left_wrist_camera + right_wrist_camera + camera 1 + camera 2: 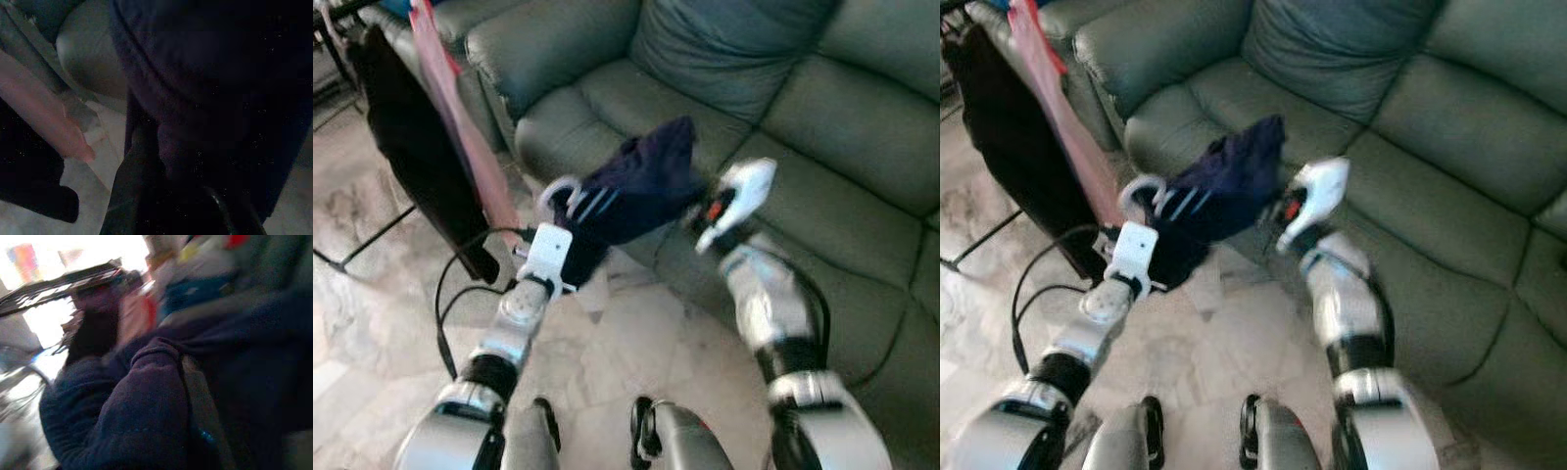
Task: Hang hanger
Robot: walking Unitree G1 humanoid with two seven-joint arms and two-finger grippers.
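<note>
A dark navy garment with white stripes hangs in the air on a white hanger, whose hook curls out at its left end. My left gripper is shut on the hanger just under the hook, with its fingers buried in the cloth. My right gripper presses into the garment's right end, and the navy fabric sits close in the right wrist view. At the far left stands a drying rack carrying a black garment and a pink one.
A grey-green sofa with a cushion lies right behind the garment. The rack's black foot lies on the marble floor to the left, and a black cable loops from my left arm to its gripper. My own legs show at the bottom.
</note>
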